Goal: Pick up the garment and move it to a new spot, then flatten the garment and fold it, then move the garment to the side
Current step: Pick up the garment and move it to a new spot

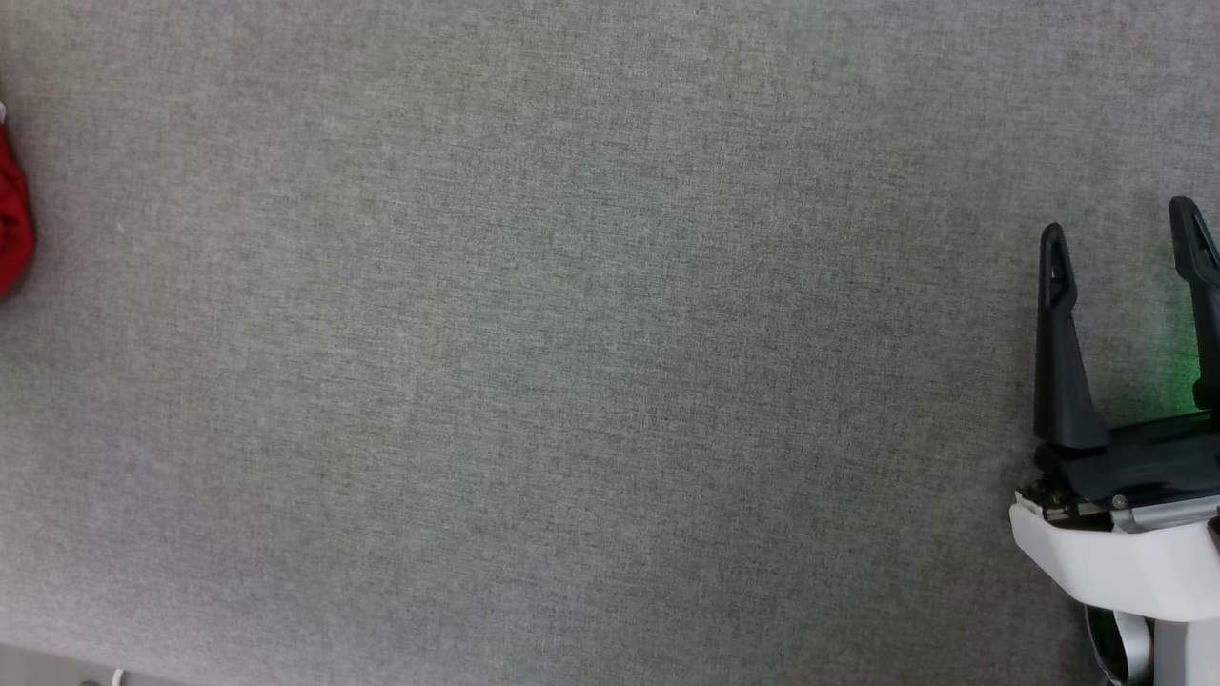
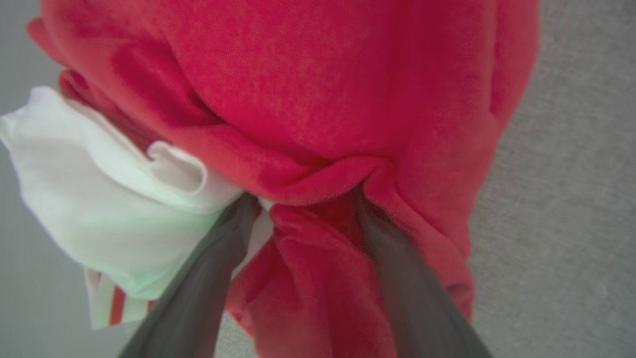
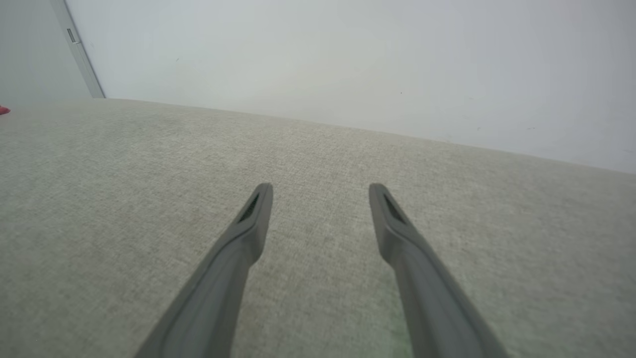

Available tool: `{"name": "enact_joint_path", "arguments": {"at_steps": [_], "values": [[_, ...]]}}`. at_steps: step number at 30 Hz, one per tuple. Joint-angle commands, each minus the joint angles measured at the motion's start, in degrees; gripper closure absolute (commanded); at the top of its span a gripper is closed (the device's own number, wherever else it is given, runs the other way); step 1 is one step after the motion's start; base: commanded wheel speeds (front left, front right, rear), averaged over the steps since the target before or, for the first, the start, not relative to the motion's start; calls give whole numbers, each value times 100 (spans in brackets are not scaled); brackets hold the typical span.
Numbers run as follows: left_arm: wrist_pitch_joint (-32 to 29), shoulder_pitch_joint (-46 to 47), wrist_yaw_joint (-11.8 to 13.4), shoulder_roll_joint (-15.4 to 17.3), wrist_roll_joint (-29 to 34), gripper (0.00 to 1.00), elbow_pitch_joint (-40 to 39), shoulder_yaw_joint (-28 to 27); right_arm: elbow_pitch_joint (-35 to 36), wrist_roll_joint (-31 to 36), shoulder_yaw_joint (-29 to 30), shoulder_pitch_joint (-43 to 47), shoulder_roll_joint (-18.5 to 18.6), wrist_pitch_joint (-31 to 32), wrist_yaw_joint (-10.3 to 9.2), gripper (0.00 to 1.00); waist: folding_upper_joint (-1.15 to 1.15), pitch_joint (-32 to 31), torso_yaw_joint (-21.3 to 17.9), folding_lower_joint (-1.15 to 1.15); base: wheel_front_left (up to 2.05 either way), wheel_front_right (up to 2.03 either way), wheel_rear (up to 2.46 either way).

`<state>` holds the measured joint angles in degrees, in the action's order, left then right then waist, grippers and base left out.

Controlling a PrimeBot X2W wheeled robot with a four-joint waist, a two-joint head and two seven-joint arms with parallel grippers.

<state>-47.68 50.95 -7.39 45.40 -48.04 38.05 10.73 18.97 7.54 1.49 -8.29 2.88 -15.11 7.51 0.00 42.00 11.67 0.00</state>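
A wide grey woven surface (image 1: pixel 572 381) stretches across the room, with a pale, plain wall (image 3: pixel 348 59) rising behind its far edge in the right wrist view. The garment (image 1: pixel 11 219) sits at the robot's far left, a sliver of red at the very edge of the head view and well apart from the right arm. Seen up close from the left wrist, the garment (image 2: pixel 323 89) is a bunched red heap of soft folds, blurred, with a white sleeve (image 2: pixel 99 199) puffing out on one side. The left claw (image 2: pixel 303 199) has its two dark fingers pushed into that heap. They stand fairly far apart, red cloth fills the gap between them, and their tips are buried under a fold, so I cannot tell whether they pinch the fabric or merely sit in it. The right claw (image 1: pixel 1117 221) hangs over bare surface at the lower right, fingers spread wide with nothing between them, touching nothing. Red-and-white striped trim (image 2: pixel 117 306) edges the sleeve's hem. A faint green glow (image 1: pixel 1177 381) tints the cloth beside the right claw's base.
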Motion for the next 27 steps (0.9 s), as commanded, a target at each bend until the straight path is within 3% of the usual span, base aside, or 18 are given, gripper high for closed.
{"name": "enact_joint_path", "arguments": {"at_steps": [1, 2, 3, 11, 17, 21, 27], "values": [[-86, -275, 1, -341, -2, 0, 207, 285, -58, 30, 33, -80, -1, -7, -4, 0, 0, 8, 15, 0, 0, 0, 0], [-77, -266, 1, -336, -10, 53, 223, 339, -69, 35, 42, -84, -1, -7, -4, 0, 0, 5, 23, 0, 0, 0, 0], [-64, -255, 1, -318, -30, 100, 234, 381, -88, 46, 46, -86, -1, -5, -4, 0, 0, -7, 32, 0, 0, 0, 0], [180, -13, 1, 174, -124, 100, 66, 524, -258, -32, -35, -15, -1, -9, -4, 0, 0, -389, 63, 0, 0, 0, 0], [452, 135, 0, 577, -85, 100, -450, 697, -484, -268, -98, 109, -1, -11, -4, 0, 0, -1021, 12, 0, 0, 0, 0], [380, 279, 1, 880, 10, 100, -966, 939, -619, -392, -147, 231, -1, -11, -4, 0, 0, -1463, -37, 0, 0, 0, 0], [50, 669, 1, 1050, 164, 100, -1810, 1358, -818, -640, -203, 434, -2, -11, -4, 0, 0, -2079, -167, 0, 0, 0, 0]]}}
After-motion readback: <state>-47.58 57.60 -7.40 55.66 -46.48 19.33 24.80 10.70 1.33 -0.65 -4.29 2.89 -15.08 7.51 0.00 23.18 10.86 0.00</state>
